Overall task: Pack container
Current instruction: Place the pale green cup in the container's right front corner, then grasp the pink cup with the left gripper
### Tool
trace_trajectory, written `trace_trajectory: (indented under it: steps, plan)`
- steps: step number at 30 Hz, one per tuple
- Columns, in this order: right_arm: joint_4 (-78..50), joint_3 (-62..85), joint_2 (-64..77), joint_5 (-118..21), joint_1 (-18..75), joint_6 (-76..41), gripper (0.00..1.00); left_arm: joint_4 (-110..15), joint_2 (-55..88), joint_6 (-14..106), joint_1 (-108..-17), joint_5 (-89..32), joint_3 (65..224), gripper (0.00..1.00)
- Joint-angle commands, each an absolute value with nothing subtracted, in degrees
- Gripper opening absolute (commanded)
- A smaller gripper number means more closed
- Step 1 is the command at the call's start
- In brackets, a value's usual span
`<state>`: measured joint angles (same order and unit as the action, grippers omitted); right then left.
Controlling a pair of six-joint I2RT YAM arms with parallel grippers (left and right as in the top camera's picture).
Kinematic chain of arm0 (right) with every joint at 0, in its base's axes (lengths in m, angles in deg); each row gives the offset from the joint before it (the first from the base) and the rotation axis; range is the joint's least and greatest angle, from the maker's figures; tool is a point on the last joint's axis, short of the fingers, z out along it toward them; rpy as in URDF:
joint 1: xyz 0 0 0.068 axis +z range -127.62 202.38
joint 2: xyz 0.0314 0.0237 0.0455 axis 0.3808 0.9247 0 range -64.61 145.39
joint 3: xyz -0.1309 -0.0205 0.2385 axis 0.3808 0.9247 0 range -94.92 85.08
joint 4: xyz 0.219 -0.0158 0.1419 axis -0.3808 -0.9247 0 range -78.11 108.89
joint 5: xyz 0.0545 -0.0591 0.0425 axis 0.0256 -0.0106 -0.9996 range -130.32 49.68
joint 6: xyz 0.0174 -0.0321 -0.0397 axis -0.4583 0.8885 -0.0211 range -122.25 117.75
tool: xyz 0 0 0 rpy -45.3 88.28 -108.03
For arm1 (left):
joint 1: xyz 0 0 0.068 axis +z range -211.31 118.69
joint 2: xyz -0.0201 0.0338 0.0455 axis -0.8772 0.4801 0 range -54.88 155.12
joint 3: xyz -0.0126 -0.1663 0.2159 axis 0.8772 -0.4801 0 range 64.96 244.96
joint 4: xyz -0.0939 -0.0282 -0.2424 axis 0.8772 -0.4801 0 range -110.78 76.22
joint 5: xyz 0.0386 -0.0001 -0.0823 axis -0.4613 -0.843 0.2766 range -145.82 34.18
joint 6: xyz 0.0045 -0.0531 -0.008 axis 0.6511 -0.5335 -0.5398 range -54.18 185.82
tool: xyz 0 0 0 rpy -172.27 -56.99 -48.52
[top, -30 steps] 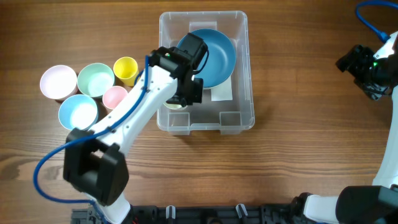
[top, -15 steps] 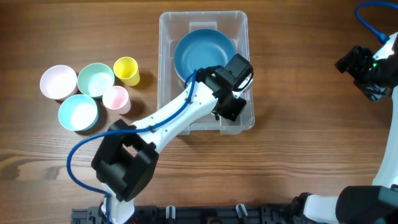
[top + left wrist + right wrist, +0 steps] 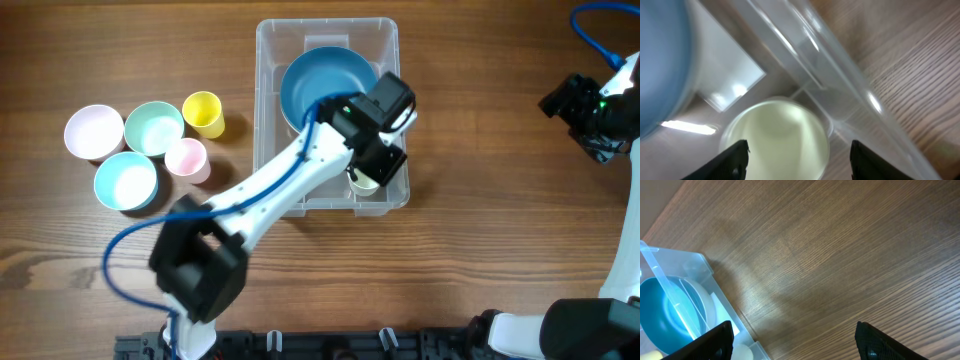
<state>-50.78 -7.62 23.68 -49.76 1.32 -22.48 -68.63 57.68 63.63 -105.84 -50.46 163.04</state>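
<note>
The clear container (image 3: 328,22) stands at the table's middle with a blue bowl (image 3: 315,85) in its far half. A pale green-yellow cup (image 3: 362,180) stands upright in its near right corner. My left gripper (image 3: 378,158) hovers just over that cup. In the left wrist view the gripper (image 3: 797,160) is open, its fingers spread to either side of the cup (image 3: 777,135), beside the container wall (image 3: 840,90) and the white label (image 3: 730,80). My right gripper (image 3: 552,102) is far right, open (image 3: 795,340) over bare wood, with the container's corner (image 3: 670,280) at its left.
Left of the container stand a pink bowl (image 3: 92,131), a mint bowl (image 3: 153,128), a light blue bowl (image 3: 126,180), a yellow cup (image 3: 203,113) and a pink cup (image 3: 186,158). Bare wood lies between the container and the right arm.
The left arm swung from the container's near left to its near right corner with the pale cup, then its jaws opened and let the cup go. The right arm stayed still.
</note>
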Motion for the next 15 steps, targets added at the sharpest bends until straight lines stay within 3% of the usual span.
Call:
trace_trajectory:
  steps: [1, 3, 6, 9, 15]
  plan:
    - [-50.78, -7.25, 24.34, -50.72, 1.58, -21.67, 0.79, -73.3, 47.69, 63.84, -104.01, -62.94, 167.78, 0.67]
    - [-50.78, -7.25, 24.34, -50.74, 1.58, -21.56, 0.79, -76.45, 43.64, 61.07, -100.64, -66.8, 167.78, 0.68]
    - [-50.76, -7.25, 24.34, -50.74, 1.58, -21.52, 0.79, -83.86, 38.81, 55.8, -88.75, -67.64, 167.78, 0.75]
    - [-50.74, -7.25, 24.34, -50.74, 1.58, -21.54, 0.79, -90.66, 39.05, 54.62, -73.39, -63.44, 167.04, 0.66]
    - [-50.76, -7.25, 24.34, -50.74, 1.58, -21.54, 0.79, -84.78, 42.29, 54.93, -62.13, -56.01, 154.45, 0.69]
